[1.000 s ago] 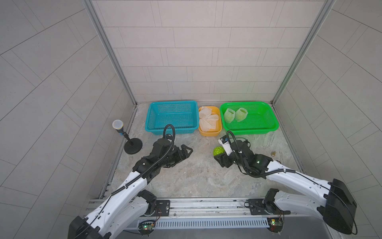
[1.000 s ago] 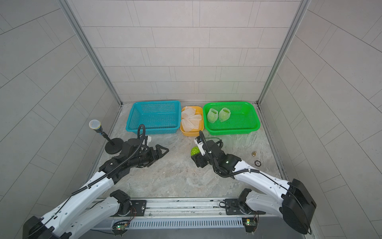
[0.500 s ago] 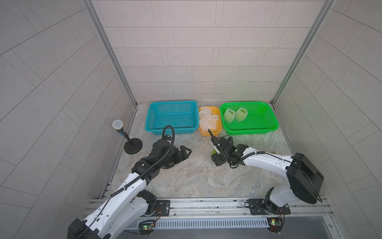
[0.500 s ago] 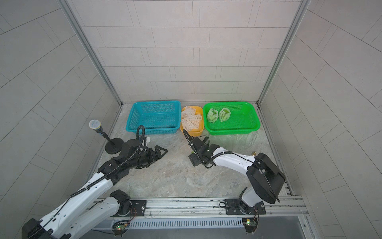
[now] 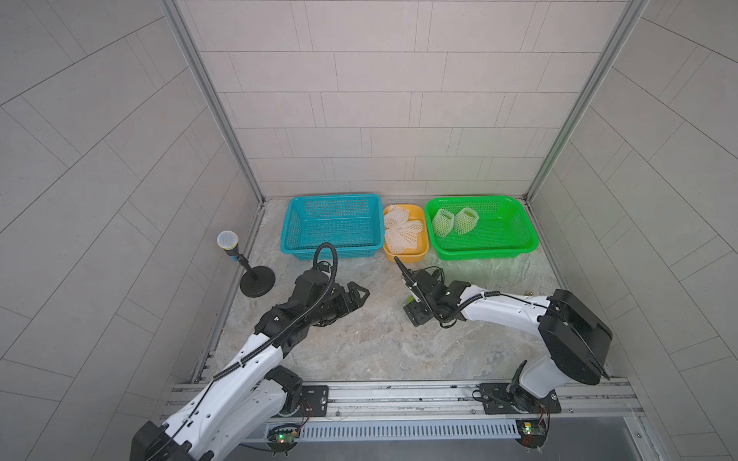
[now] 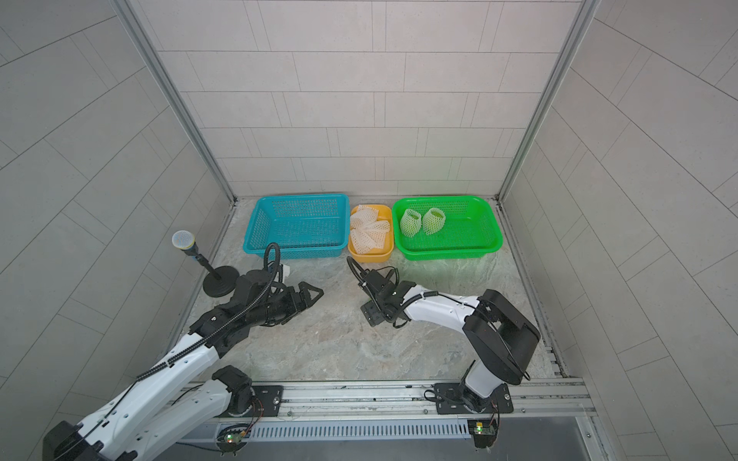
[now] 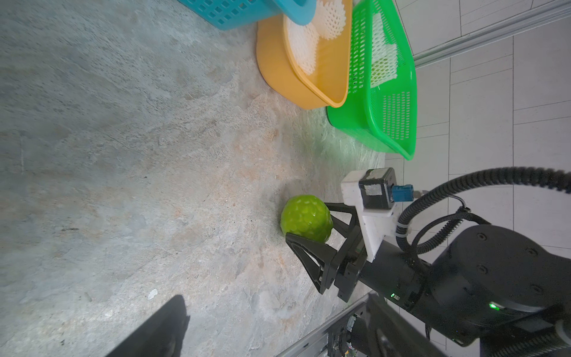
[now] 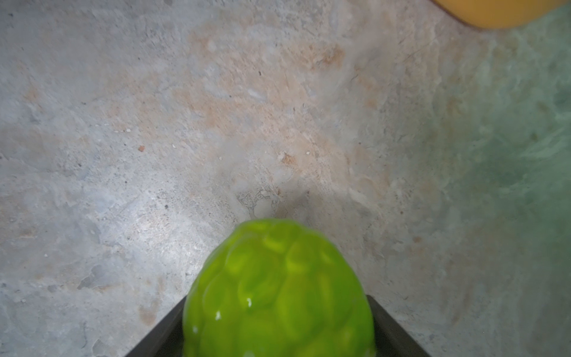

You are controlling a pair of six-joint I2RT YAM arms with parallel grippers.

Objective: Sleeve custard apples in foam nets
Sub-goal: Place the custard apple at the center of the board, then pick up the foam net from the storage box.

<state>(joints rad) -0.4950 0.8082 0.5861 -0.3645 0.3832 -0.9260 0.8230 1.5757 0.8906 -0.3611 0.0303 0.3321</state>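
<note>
Far left, the mic stand (image 5: 255,279) sits close to your left arm, and a wide swing out that way clips it. Left fingers (image 5: 356,286) are wide and empty, over bare bench (image 5: 379,351) in front of the empty blue basket (image 5: 291,235). The nets (image 5: 401,231) are piled in the tub (image 5: 405,257). They overlap, so pulling one will probably drag out a second. The bare apple (image 7: 306,221) is low between the right fingers (image 7: 309,243), just in front of the tub. Both look to be touching it, but I can't tell if they really grip. If slack, it's round and glossy and rolls off. Two netted apples (image 5: 443,221) are in the green basket (image 5: 483,251). Open room is mid-bench between the arms; baskets fill the back edge
</note>
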